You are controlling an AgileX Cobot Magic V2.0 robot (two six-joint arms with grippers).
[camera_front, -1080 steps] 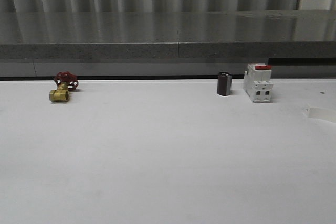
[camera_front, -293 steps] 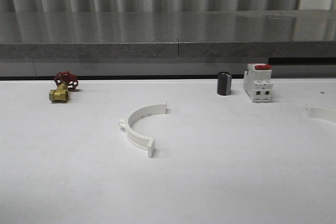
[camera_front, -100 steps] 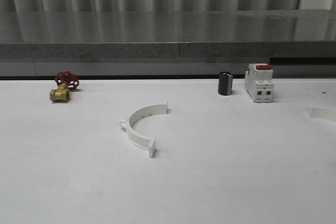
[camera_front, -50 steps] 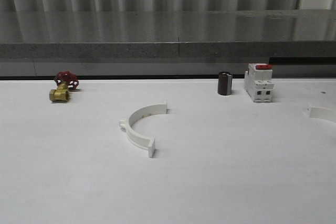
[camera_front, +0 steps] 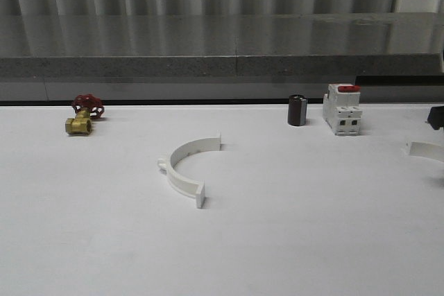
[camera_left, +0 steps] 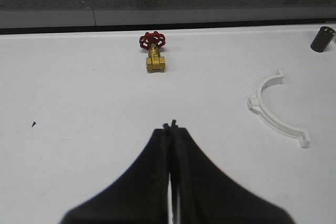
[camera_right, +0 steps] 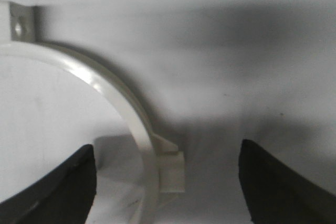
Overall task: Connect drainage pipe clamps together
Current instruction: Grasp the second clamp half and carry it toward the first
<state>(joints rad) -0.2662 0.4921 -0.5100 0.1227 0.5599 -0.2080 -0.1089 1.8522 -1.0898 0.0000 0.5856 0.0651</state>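
One white drainage pipe clamp (camera_front: 180,179) lies on the table (camera_front: 291,240) near its middle, curved side toward the left; the left wrist view has it off to one side (camera_left: 274,125). A second clamp half (camera_front: 423,149) lies at the table's right edge. My right gripper (camera_front: 436,117) hangs just above it, open, its two fingers standing either side of the band (camera_right: 113,93) and its small ear, not touching. My left gripper (camera_left: 170,126) is shut on nothing, over bare table, well away from the clamps.
A brass valve with a red handwheel (camera_front: 83,117) sits at the back left. A black cylinder (camera_front: 297,110) and a white breaker with a red switch (camera_front: 341,110) stand at the back right. A grey ledge (camera_front: 222,67) runs behind the table.
The middle clamp half appeared on the table after the earliest frame. My right gripper has now come into the front view at the right edge, above the right clamp half.
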